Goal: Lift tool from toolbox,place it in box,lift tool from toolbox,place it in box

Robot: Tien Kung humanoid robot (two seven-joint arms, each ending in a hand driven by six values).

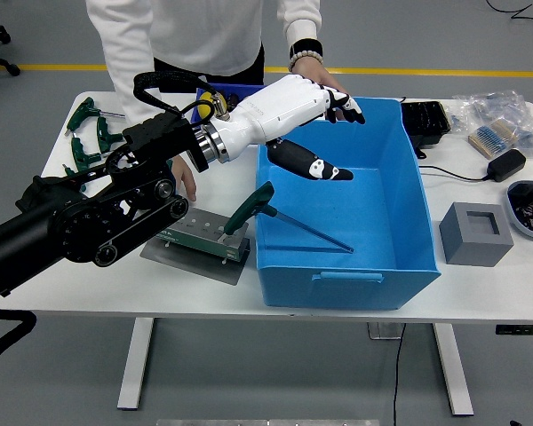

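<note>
black jointed left arm [80, 226] (looped cables), glossy white robot hand [293, 111] with black-tipped fingers [324, 171]

Bright, even indoor light from overhead, no dim corners. Soft shadows only: a faint one under the white table [89, 293] edge onto the grey floor [62, 382], and a darker inner wall on the near side of the blue box [400, 204]. The white robot hand [313, 120] shows shiny highlights on its glossy shell. Slight glare on the plastic bags [489, 120] at the far right. Focus is sharp across the table, with slight softness at the fingertips. Mild wide-angle bending at the table edges. Colours look natural, not washed out.
</note>
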